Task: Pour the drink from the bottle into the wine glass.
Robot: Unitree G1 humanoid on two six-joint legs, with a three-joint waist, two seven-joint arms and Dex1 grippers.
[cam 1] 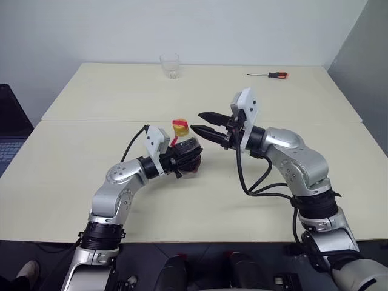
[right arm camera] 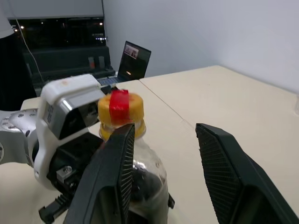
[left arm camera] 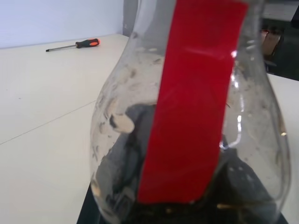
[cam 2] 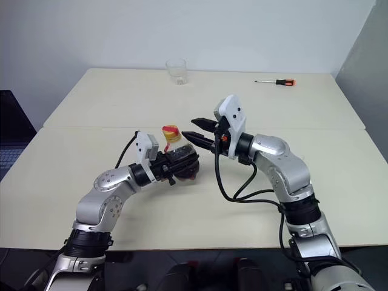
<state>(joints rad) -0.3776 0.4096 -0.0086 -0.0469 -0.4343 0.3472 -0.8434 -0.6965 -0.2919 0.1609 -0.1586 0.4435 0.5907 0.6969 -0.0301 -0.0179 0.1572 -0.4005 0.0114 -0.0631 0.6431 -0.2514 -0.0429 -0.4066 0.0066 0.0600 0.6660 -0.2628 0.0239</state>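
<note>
The left gripper [cam 2: 179, 162] pinches the bottle [cam 2: 176, 153] upright above the worktop [cam 2: 91, 103], so the right gripper [cam 1: 205, 125], fingers spread, can reach its yellow cap [right arm camera: 120, 108]

Head stereo pair looking down over table [cam 1: 73, 182], wrist cameras close on shared bottle [left arm camera: 187, 140]

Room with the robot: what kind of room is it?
Probably an office or a lab. There are two plain cream tables pushed together against a bare white wall, a screwdriver lying at the far side, and an open laptop on a desk nearby.
</note>
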